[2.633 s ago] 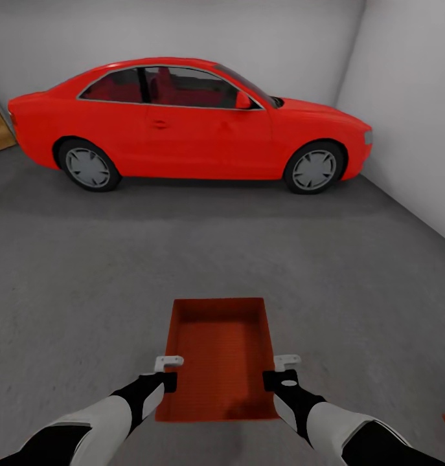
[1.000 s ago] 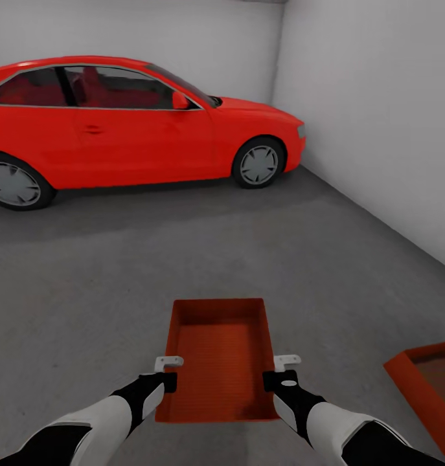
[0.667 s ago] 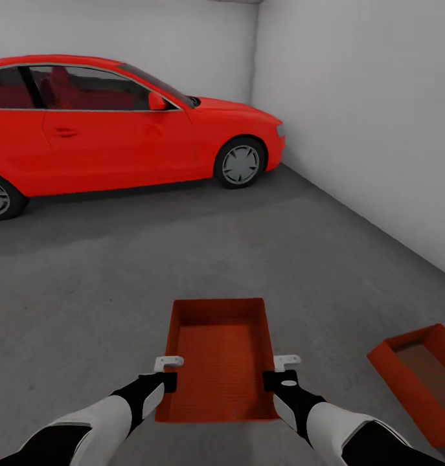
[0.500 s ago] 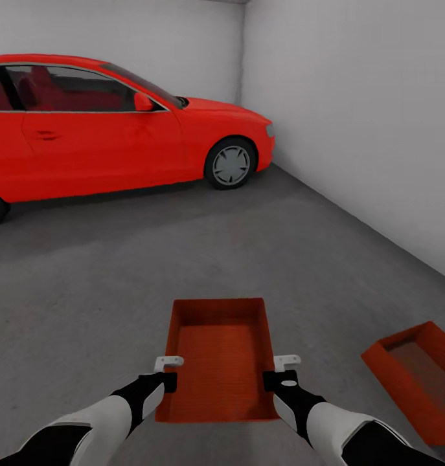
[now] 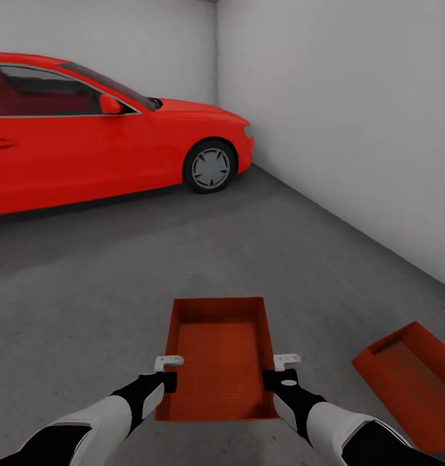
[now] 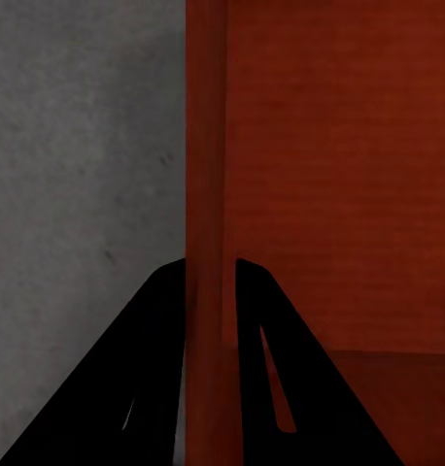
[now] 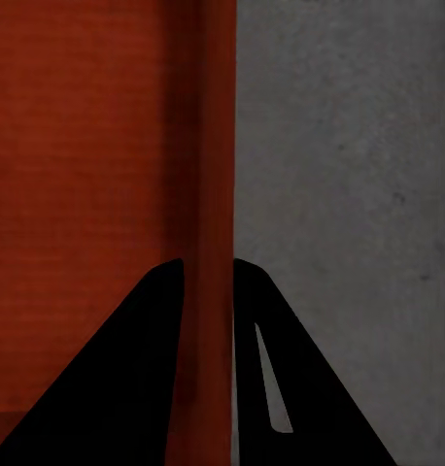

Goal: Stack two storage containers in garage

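Gripping one orange-red storage container (image 5: pixel 221 356) between them, both arms reach forward in the head view and hold it out in front of the robot above the grey concrete floor (image 5: pixel 105 291). The left gripper (image 5: pixel 168 364) has its jaws pinching the container's left long wall, and the left wrist view shows that wall (image 6: pixel 207 194) running straight between the two dark fingers (image 6: pixel 145 369). The right gripper (image 5: pixel 286 362) pinches the opposite long wall in the same way, one finger (image 7: pixel 135 369) inside the bin and the other outside. The carried container is level, open side up, with nothing inside; its flat ribbed bottom is bare.

A second, matching container (image 5: pixel 410 382) lies on the floor to the robot's right, turned at an angle and cut off by the picture's edge. What shows of its inside holds nothing.

Further back, a red car (image 5: pixel 105 149) is parked near the corner where two plain white walls (image 5: pixel 352 116) meet.
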{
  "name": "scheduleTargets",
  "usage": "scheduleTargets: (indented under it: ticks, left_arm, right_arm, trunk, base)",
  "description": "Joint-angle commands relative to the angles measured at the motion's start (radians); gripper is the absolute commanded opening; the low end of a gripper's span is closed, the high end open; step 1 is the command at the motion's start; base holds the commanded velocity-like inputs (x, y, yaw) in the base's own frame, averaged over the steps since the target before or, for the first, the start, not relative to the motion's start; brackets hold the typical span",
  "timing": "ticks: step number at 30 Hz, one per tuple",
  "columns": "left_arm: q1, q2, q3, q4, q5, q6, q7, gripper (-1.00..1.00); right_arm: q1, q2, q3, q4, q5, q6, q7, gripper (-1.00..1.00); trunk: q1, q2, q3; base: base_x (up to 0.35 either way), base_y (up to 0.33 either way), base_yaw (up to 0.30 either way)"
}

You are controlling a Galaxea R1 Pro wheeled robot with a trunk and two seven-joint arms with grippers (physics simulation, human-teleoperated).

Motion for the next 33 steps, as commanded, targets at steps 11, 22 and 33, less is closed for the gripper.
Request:
scheduleTargets:
  ticks: [11,22,33]
  left_arm:
    - [0.0,0.017,-0.028,-0.005,-0.014,-0.02,0.009,-1.0]
    - [0.0,0.017,-0.028,-0.005,-0.014,-0.02,0.01,-1.0]
    - [0.0,0.017,-0.028,-0.004,-0.014,-0.018,0.009,-1.0]
  right_arm:
    - [0.0,0.001,-0.001,0.014,-0.023,-0.003,-0.003,-1.0]
    - [0.0,0.001,-0.001,0.014,-0.023,-0.003,-0.003,-1.0]
    - [0.0,0.001,-0.001,0.014,-0.023,-0.003,-0.003,-1.0]
  trunk:
    - [0.0,0.0,-0.001]
    - [0.0,0.0,-0.001]
    - [0.0,0.0,-0.001]
  base:
    - [0.009,0.0,-0.216]
    - [0.0,0.0,-0.247]
    - [0.0,0.0,-0.247]
